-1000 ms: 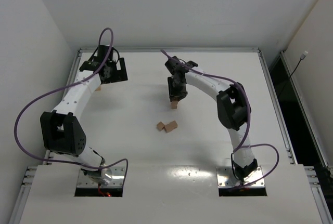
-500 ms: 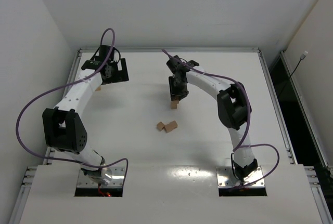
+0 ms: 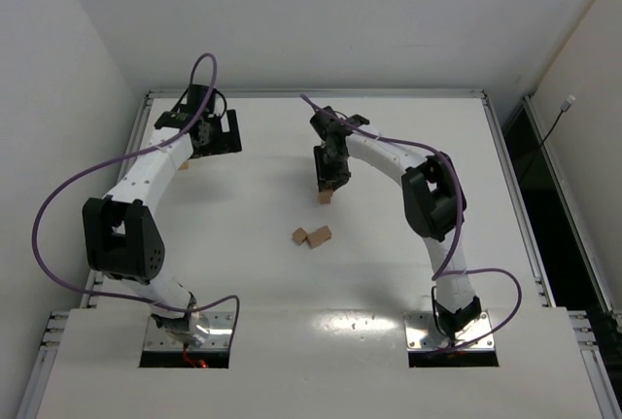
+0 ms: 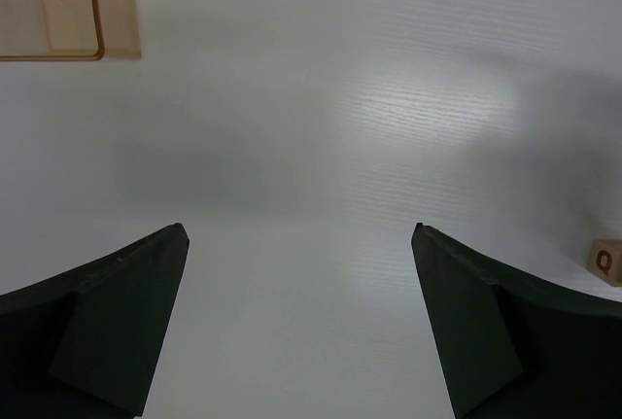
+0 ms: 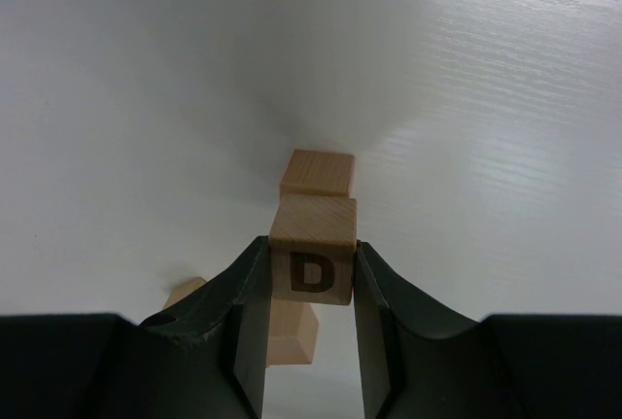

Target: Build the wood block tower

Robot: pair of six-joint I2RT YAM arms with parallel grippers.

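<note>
My right gripper [image 5: 311, 246] is shut on a light-tan wooden cube marked D [image 5: 312, 261], held above the table. Just past it a plain cube [image 5: 317, 174] sits on the white surface, and two more cubes [image 5: 292, 333] show partly below the fingers. From above, the right gripper [image 3: 330, 176] hovers over one cube [image 3: 325, 195], with a touching pair of cubes [image 3: 311, 235] nearer the bases. No tall column shows. My left gripper [image 4: 299, 229] stands open and empty at the far left [image 3: 216, 134]. A cube marked Q [image 4: 607, 261] lies to its right.
A flat tan tray [image 4: 68, 6] lies beyond the left gripper, cut off by the frame. A small tan piece [image 3: 182, 164] peeks out beside the left arm. Metal rails [image 3: 501, 147] edge the white table, with walls close on both sides.
The left arm has barely moved. The right gripper keeps the D cube in nearly the same spot.
</note>
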